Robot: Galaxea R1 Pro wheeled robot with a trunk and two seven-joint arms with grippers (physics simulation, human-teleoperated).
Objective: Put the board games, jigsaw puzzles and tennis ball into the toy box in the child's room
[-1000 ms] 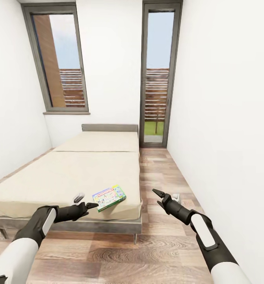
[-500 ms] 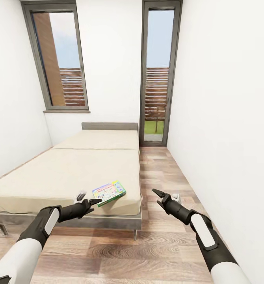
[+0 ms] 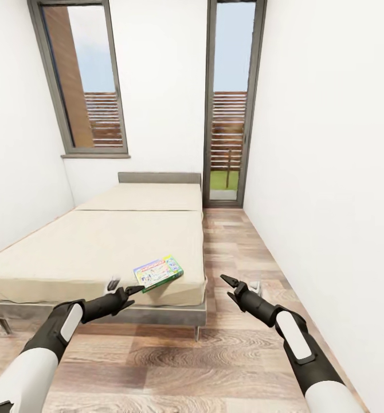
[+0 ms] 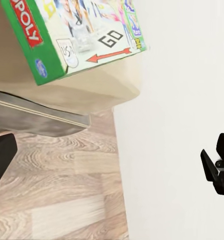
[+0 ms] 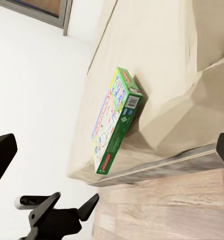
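"poly", "go" on board game (image 4: 76, 35)

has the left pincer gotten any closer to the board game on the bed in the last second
No clear change. The left pincer stays just short of the board game's near corner on the bed; the camera itself shifted.

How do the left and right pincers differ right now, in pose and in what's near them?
The left pincer reaches toward the game box on the bed, its tips at the box's near corner; the right pincer hangs over bare floor beside the bed, away from the box. Both are open and hold nothing.
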